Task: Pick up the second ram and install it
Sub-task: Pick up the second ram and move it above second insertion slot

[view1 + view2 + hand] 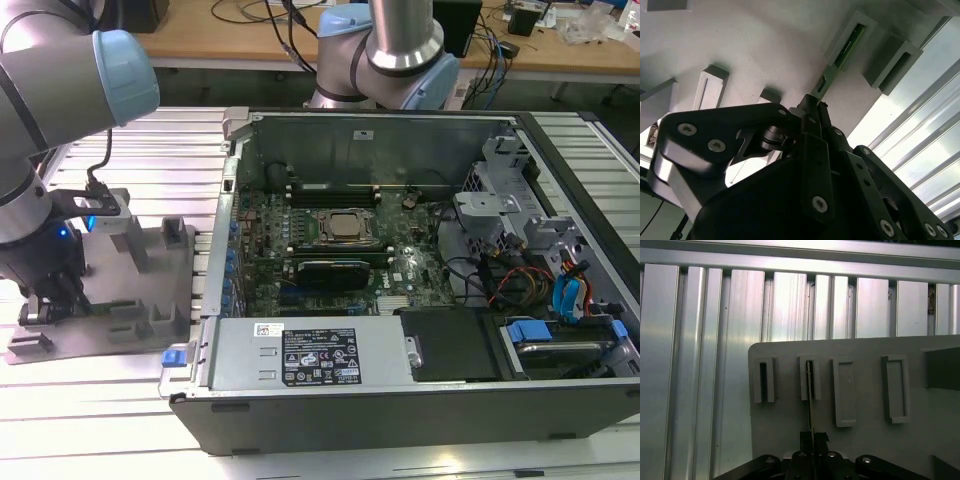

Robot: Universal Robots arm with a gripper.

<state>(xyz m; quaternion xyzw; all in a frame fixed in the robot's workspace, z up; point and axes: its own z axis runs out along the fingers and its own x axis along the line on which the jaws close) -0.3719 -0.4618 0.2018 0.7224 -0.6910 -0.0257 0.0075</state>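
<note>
The second ram (pixel 810 390) is a thin green stick standing on edge in a slotted grey block of the grey fixture (pixel 870 450). In the second wrist view its green face (pixel 850 42) shows inside the slot block and runs back to the fingertips. My gripper (pixel 813 437) (pixel 811 106) is shut on the near end of the stick, one finger on each flat side. In the exterior view the gripper (pixel 55 295) is down on the fixture (pixel 150 290), at that view's left, outside the computer case.
The open computer case (pixel 400 400) lies to the exterior view's right of the fixture. Black socket rails (pixel 330 190) sit on the motherboard beside the processor (pixel 345 226). The fixture carries other slot blocks (pixel 845 390) and posts. A ribbed aluminium table (pixel 715 315) lies underneath.
</note>
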